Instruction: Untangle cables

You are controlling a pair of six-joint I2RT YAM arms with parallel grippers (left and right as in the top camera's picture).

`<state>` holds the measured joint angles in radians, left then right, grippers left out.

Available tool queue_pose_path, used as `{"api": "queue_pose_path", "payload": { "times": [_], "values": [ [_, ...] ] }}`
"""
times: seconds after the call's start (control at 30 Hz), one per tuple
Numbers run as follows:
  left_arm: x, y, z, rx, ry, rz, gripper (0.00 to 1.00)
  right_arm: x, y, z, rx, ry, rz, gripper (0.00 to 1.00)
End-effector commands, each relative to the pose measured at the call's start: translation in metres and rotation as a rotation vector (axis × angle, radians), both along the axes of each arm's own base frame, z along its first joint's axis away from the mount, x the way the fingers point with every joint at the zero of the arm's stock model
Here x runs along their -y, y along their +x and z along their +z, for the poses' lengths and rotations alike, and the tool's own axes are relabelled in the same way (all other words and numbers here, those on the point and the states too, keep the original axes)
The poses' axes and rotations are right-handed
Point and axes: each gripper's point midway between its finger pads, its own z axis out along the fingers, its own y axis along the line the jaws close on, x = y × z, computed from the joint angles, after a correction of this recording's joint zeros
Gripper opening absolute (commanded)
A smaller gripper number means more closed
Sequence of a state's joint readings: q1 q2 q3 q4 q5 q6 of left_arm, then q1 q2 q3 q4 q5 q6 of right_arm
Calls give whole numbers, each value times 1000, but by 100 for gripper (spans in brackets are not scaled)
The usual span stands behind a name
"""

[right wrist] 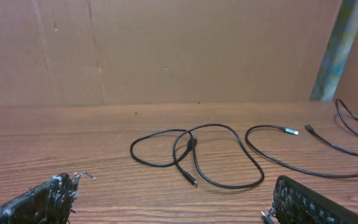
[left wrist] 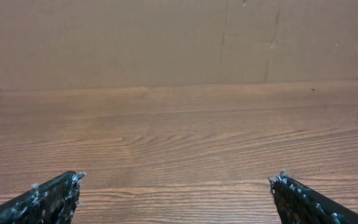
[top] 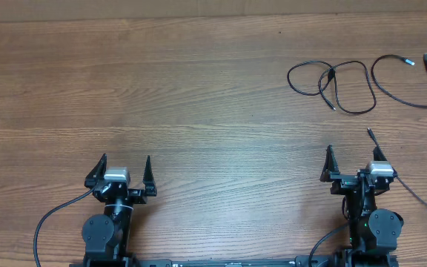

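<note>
Left end effector [top: 125, 166] and right end effector [top: 353, 162] both released, nothing held. Cables [top: 338, 87] lie looped on the tabletop [top: 199, 96] ahead of the right one, touching neither.

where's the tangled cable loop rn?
Overhead, upper right: the crossed cable loop lies ahead of the right gripper, with a second cable just right of it.

Black cables [top: 330, 75] on brown wood-grain table [top: 199, 89]; plain tan wall [right wrist: 166, 50] behind table; 1 silver-blue plug tip [right wrist: 289, 131].
</note>
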<state>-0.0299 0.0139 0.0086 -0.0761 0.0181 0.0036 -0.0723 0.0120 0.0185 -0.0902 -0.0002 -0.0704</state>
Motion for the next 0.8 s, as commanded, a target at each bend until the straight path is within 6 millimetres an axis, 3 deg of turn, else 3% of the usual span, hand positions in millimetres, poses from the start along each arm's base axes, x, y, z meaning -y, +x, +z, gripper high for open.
{"api": "queue_pose_path", "payload": {
  "times": [0.0,0.77],
  "values": [
    [-3,0,0,5,19,10,100,0,0,-2,5,6,0,100],
    [-3,0,0,5,19,10,100,0,0,-2,7,55,1,100]
  ]
}}
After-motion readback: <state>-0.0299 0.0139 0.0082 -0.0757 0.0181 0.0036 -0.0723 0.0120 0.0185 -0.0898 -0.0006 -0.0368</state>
